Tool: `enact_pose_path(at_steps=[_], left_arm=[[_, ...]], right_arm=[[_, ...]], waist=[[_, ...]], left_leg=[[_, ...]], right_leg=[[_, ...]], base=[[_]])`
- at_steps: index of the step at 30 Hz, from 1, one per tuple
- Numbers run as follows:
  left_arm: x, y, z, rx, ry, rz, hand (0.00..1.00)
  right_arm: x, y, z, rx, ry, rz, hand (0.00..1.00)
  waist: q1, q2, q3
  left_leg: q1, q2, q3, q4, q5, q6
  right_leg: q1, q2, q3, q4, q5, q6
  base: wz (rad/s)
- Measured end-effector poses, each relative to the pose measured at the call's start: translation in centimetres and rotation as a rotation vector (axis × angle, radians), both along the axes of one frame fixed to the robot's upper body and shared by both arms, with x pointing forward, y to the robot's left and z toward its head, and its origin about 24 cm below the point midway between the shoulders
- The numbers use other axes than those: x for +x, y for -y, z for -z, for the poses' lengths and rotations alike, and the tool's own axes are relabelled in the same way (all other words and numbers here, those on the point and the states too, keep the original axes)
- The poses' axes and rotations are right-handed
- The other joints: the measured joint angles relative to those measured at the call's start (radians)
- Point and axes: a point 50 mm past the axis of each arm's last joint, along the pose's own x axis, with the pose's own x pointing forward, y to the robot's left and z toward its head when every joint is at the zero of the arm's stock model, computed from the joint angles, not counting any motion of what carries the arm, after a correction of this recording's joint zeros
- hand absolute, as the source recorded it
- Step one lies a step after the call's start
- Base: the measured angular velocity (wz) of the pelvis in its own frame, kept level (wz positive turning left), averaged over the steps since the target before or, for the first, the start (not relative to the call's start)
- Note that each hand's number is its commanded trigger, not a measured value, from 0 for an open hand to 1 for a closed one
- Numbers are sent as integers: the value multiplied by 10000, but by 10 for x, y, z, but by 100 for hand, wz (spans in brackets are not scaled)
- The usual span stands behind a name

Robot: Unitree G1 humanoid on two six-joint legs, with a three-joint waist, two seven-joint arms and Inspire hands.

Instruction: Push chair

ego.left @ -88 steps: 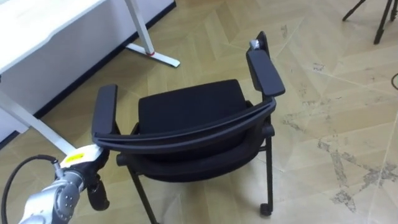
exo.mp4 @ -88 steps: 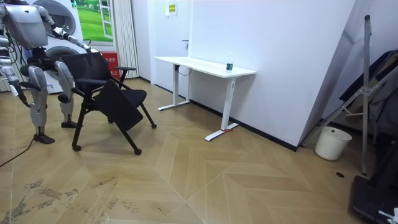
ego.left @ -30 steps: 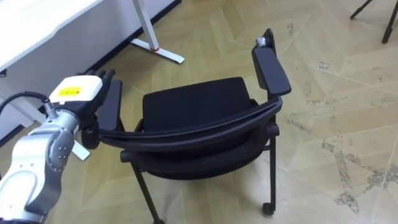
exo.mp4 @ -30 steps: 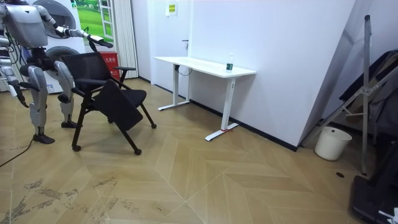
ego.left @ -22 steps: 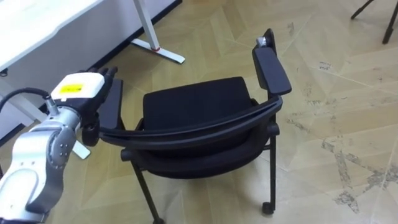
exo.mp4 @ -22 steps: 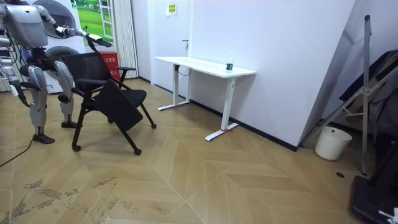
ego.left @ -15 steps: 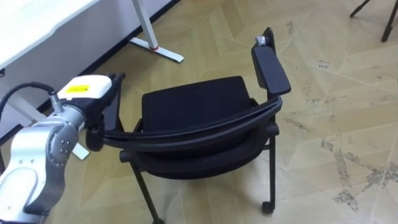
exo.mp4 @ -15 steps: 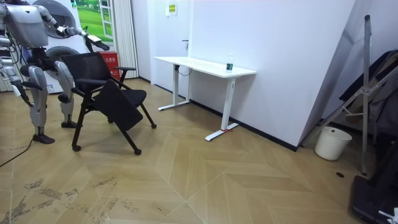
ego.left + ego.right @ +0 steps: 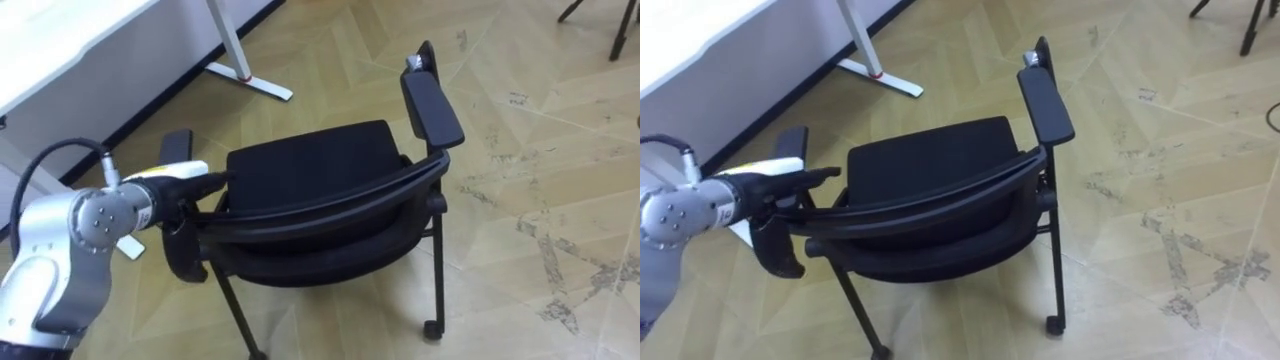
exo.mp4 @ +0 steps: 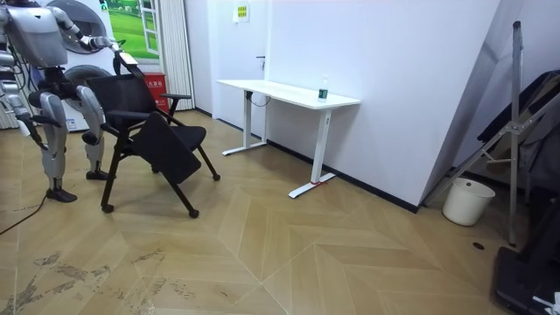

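by chair left armrest, left robot hand rests on backrest

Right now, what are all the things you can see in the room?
chair: one, black, on the wooden floor right before the robot.
desk: one, white, against the wall.
bottle: one, small, greenish, on the desk.
bucket: one, white, on the floor at the room view's right.
metal frame: one, grey, leaning above the bucket.
left hand: one, silver and black, at the chair's left armrest.
right hand: one, low at the robot's side.
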Motion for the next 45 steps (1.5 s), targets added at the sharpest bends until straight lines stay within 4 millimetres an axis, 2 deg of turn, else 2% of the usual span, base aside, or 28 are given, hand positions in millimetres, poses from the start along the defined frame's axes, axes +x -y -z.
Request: enact_pose_path(at_steps=[3, 6, 16, 21, 25, 28, 30, 33, 37, 39, 45], left_arm=[[2, 5, -1, -367, -80, 227, 0], [1, 10, 0, -606, -316, 462, 0], [0, 13, 1, -820, -564, 711, 0], [1, 13, 1, -836, -294, 653, 0], [3, 12, 11, -724, 67, 374, 0], [4, 7, 26, -391, 61, -60, 0], [2, 1, 38, -103, 2, -386, 0], [-1, -1, 53, -53, -45, -734, 0], [1, 0, 60, -39, 482, -807, 0], [1, 1, 61, -57, 629, -809, 0], [0, 2, 72, -198, 782, -1037, 0]], right_arm=[[0, 0, 0, -14, -1, -10, 0], [4, 0, 0, -17, 68, -64, 0], [2, -1, 0, 150, 221, 596, 0], [-3, 0, 1, 93, 38, 678, 0], [-3, 2, 0, -123, 89, 571, 0], [-3, 4, -1, -203, 153, 514, 0], [-5, 5, -1, -231, 101, 553, 0], [-7, 5, -1, -375, -3, 642, 0], [-7, 1, 1, -375, -66, 700, 0], [-7, 1, 1, -449, -61, 716, 0], [-5, 2, 0, -695, -22, 724, 0]], waist=[[-44, 29, 17], [-136, 11, 86], [-215, 17, 86], [-285, -54, 131], [-319, -70, 131], [-384, -133, 108], [-430, -234, 67], [-457, -451, 65], [-474, -671, -62], [-451, -707, -40], [-466, -498, -49]], left_leg=[[73, 3, -10, -10, 0, 0], [116, 7, -8, -17, -1, 1], [101, 6, 78, 82, -29, 40], [127, 5, 74, 72, -29, 40], [124, 7, 122, 54, -29, 40], [161, 9, 222, 6, -27, 41], [246, 13, 280, -34, -26, 41], [323, 19, 372, -115, -27, 41], [336, 22, 387, -131, -27, 41], [347, 22, 385, -122, -27, 41], [407, 22, 384, -120, -26, 41]], right_leg=[[42, 0, -1, 55, 0, 0], [45, 1, 42, 147, -1, 2], [-18, 9, 281, 160, -8, 13], [35, 7, 242, 137, -18, 26], [-11, 6, 308, 148, -19, 27], [-40, 2, 389, 161, -19, 27], [-12, 3, 446, 170, -19, 27], [-32, 3, 564, 176, -22, 31], [-20, 6, 593, 159, -24, 34], [0, 6, 591, 157, -23, 34], [48, 16, 641, 151, -29, 41]], base=[[0], [-1], [-3], [0], [-3], [-8], [-10], [-9], [0], [0], [0]])
